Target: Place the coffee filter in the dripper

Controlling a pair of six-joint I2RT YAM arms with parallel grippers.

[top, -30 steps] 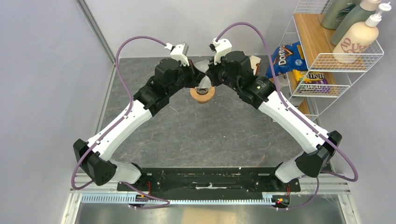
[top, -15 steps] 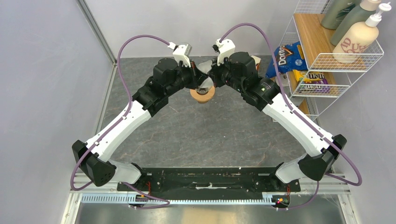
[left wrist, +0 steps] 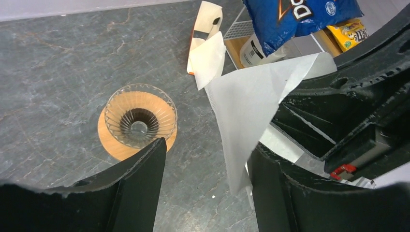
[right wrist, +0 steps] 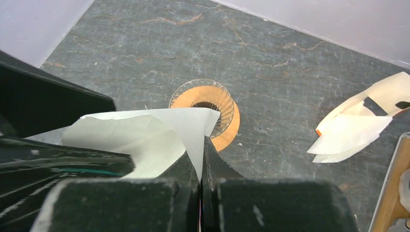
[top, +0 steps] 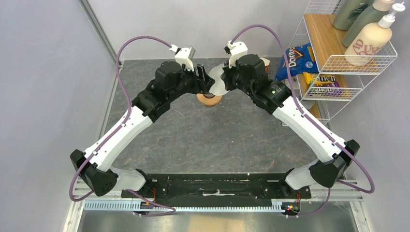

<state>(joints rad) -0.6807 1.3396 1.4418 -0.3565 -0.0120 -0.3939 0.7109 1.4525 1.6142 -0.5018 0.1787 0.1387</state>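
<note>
The dripper (left wrist: pixel 140 120), a clear glass cone on an orange-tan wooden ring (top: pixel 209 99), stands on the dark table. The white paper coffee filter (right wrist: pixel 145 135) hangs in the air above and beside it. My right gripper (right wrist: pixel 203 141) is shut on one edge of the filter. My left gripper (left wrist: pixel 208 147) is open. The filter's (left wrist: pixel 249 106) lower tip dangles between its fingers, close to the right finger (left wrist: pixel 266 183). In the top view both grippers (top: pixel 205 82) (top: pixel 223 79) face each other over the dripper, with the filter (top: pixel 218 81) between them.
A white paper packet with orange trim (left wrist: pixel 205 43) lies on the table behind the dripper. A blue Doritos bag (top: pixel 296 59) and a yellow M&M's pack (top: pixel 329 86) lie at the back right. A wire shelf (top: pixel 338 58) with bottles stands there too.
My left gripper has opened, with the filter still hanging between its fingers. My right gripper stays shut on the filter.
</note>
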